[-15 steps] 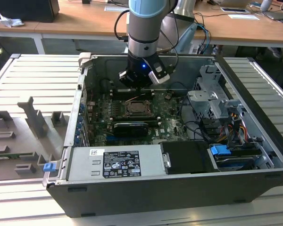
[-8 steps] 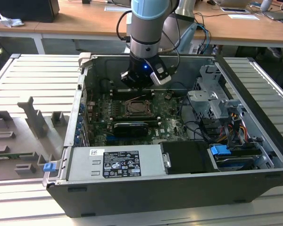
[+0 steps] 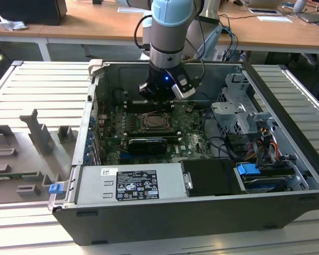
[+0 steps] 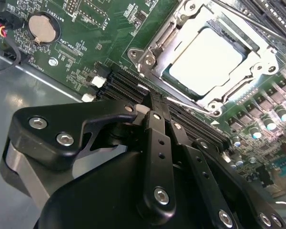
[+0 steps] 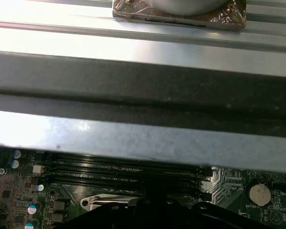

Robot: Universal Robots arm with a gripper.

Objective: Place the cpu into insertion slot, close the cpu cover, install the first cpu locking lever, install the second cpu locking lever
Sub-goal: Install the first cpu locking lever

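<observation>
Inside pc case (image 3: 202,223), cpu (image 4: 206,61) seated under cpu cover (image 4: 155,52), end effector (image 4: 157,107) fingers together, empty, print unreadable.

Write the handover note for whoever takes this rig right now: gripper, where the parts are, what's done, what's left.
Gripper: fingers together, nothing between them, hanging over the black memory slots just beside the socket.
Cpu: lying flat in the insertion slot.
Cpu cover: looks down over the chip, which shows through its window.
Done: chip placed; cover appears closed.
Left: the two locking levers. The pictures do not settle whether either one is latched, so check both before going on.
The arm stands inside the open computer case in the exterior view.
</observation>
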